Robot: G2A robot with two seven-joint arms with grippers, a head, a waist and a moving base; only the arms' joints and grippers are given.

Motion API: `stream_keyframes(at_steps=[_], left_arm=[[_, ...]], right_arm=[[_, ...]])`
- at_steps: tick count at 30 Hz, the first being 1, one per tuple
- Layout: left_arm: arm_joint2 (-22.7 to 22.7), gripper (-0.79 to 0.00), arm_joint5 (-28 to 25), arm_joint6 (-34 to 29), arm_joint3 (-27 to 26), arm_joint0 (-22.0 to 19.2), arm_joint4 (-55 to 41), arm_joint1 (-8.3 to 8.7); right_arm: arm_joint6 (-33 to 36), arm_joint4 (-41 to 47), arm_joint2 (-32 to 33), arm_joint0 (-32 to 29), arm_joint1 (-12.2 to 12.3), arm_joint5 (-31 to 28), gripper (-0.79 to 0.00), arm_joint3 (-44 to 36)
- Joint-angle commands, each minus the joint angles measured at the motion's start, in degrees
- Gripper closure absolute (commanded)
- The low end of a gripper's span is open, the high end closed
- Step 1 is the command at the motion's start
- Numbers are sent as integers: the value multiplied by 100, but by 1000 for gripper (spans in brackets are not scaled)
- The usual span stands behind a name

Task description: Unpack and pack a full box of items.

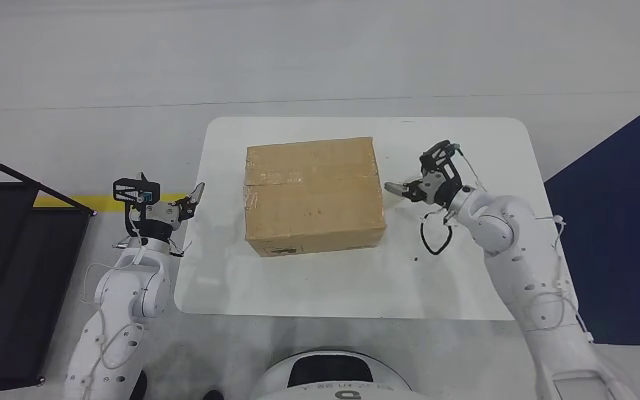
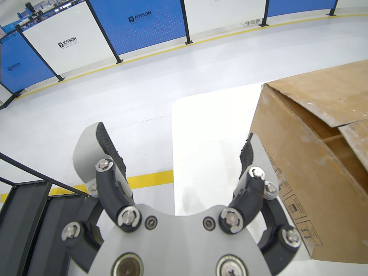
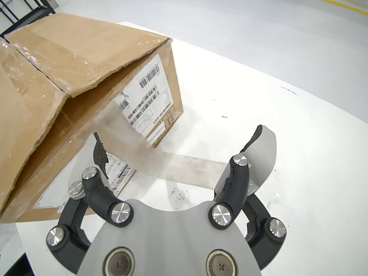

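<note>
Left end effector (image 2: 175, 130) and right end effector (image 3: 178, 131) are hanging wide open, holding nothing, one on either side of the box (image 1: 314, 195) on the table (image 1: 480, 270). Its flaps (image 3: 72, 47) are lying shut, gaping slightly at both ends. Unpacking is judged not yet begun.

matt brown cardboard box (image 1: 314, 195) with glossy clear tape (image 3: 49, 47) on a smooth white table (image 1: 300, 292).

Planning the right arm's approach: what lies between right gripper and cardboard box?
A loose strip of clear tape over scuffed white table between right gripper and cardboard box, shown in the right wrist view.
</note>
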Motion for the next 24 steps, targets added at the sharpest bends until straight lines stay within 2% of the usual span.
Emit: stream_keyframes(at_steps=[1, 4, 13, 24], left_arm=[[0, -785, 0, 0, 0, 0, 0, 0], [0, -785, 0, 0, 0, 0, 0, 0], [0, -785, 0, 0, 0, 0, 0, 0], [0, -785, 0, 0, 0, 0, 0, 0]], right_arm=[[-30, 102, -8, -6, -2, -47, -785, -49], [-34, 217, 9, -43, 5, -105, -785, -176], [-183, -181, -168, -173, -8, 187, -785, -552], [-84, 7, -200, 75, -27, 340, -785, -147]])
